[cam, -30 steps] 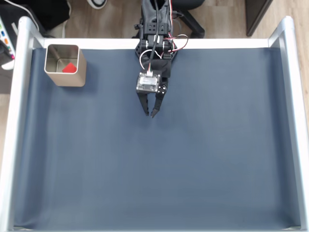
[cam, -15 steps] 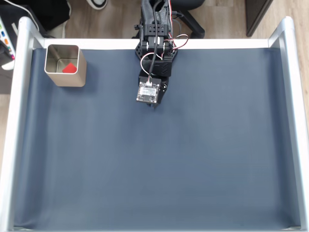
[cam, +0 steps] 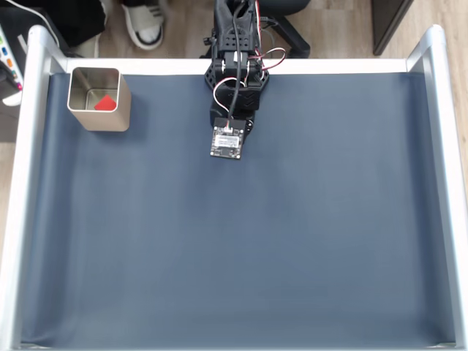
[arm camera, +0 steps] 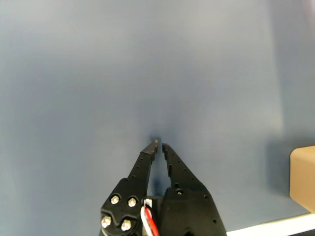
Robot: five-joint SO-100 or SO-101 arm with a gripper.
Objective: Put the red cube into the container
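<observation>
Red cube (cam: 106, 103) lying inside the container (cam: 115, 120), well left of the gripper in the fixed view, gripper (arm camera: 159, 145) empty with fingertips nearly touching, pointing down close over the bare blue desk (cam: 241, 241), a person's shoe (cam: 143, 23) beyond the desk's far edge

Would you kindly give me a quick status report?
Gripper shut, empty, above bare mat. Red cube inside the container. Nothing in the way.
</observation>
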